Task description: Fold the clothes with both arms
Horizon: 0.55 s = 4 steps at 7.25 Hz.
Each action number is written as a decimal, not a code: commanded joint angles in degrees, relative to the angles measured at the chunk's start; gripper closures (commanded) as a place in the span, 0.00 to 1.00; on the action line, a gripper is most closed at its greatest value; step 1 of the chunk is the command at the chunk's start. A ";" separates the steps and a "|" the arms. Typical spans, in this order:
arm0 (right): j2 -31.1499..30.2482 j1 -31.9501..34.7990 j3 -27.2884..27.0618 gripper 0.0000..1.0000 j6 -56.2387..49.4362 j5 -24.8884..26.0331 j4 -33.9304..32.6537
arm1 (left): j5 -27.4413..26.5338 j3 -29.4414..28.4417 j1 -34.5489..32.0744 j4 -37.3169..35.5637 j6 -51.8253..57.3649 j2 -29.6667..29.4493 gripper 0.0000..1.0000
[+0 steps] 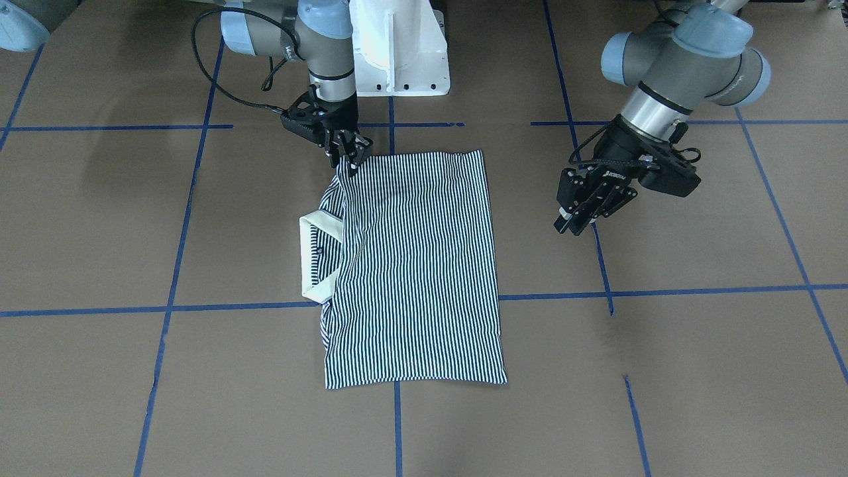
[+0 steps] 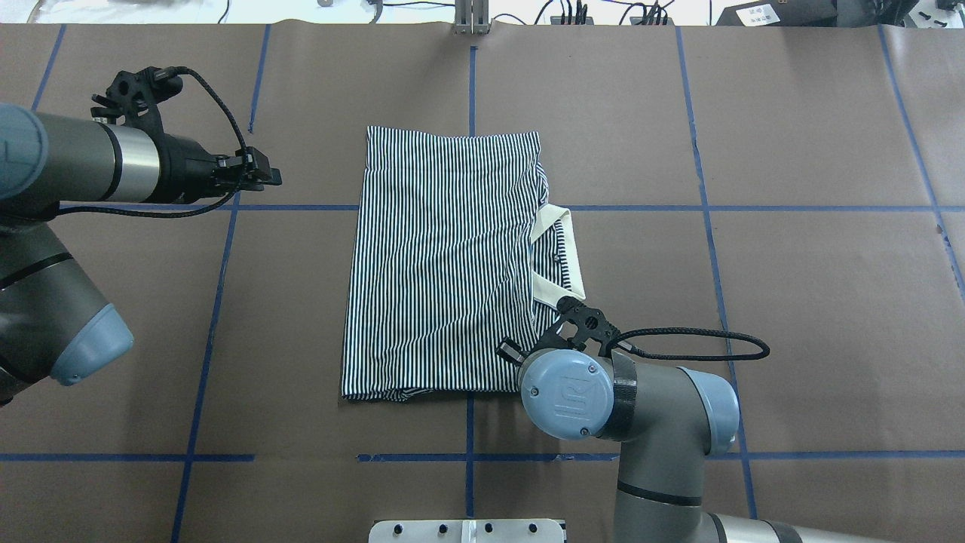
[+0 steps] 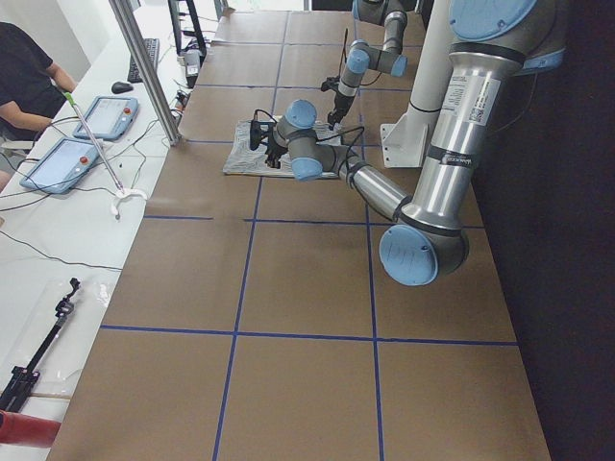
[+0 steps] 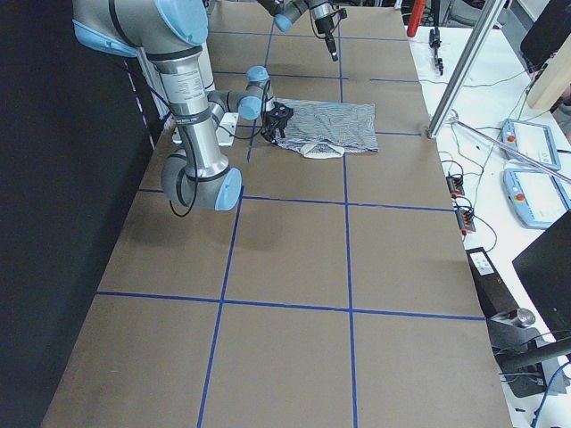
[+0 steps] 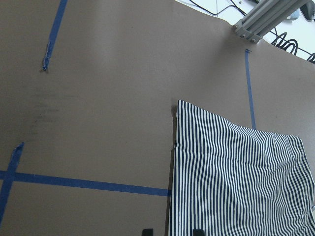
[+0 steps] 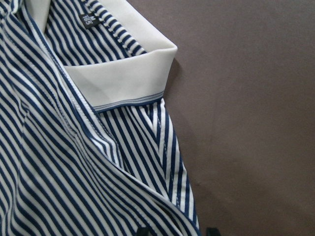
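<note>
Right gripper stands tips-down just in front of the white pedestal base, at the corner of the polo shirt nearest that base. In the right wrist view its fingertips sit a moderate gap apart with the shirt's folded shoulder edge between them. The jaws look parted rather than clamped, touching or nearly touching the cloth. I cannot tell for sure whether any fabric is pinched.

Left gripper hangs above bare table, further out from the base and well off to the robot's left of it, clear of the shirt. Its jaws are only narrowly parted and it carries nothing. Its wrist camera looks down at the shirt's edge and a far corner.

The shirt lies flat on the table directly in front of the base as a neat long rectangle. No sleeves show, so they appear to be tucked in. The cream collar sticks out from the long side that faces the robot's right of the base, and a striped layer overlaps it in part.

By my reading, the first folds are done and the outline is tidy. What seems left is at least one more fold to shorten the rectangle, which probably needs both grippers on corners. The left one is not yet in place.
</note>
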<state>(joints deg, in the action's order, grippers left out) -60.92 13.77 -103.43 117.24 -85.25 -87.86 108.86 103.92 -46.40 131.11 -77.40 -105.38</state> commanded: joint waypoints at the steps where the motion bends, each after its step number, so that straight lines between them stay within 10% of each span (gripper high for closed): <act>1: -0.16 -0.14 -0.01 1.00 0.01 0.00 -0.20 | -0.05 1.28 0.00 -1.30 -0.03 0.09 0.62; 4: 0.10 0.11 -0.19 1.00 -0.60 0.00 -0.21 | -0.05 1.28 0.00 -1.30 -0.12 0.35 0.62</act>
<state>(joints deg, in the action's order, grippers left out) -60.90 13.55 -103.30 117.06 -85.25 -88.06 108.81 105.17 -46.41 129.84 -77.45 -105.07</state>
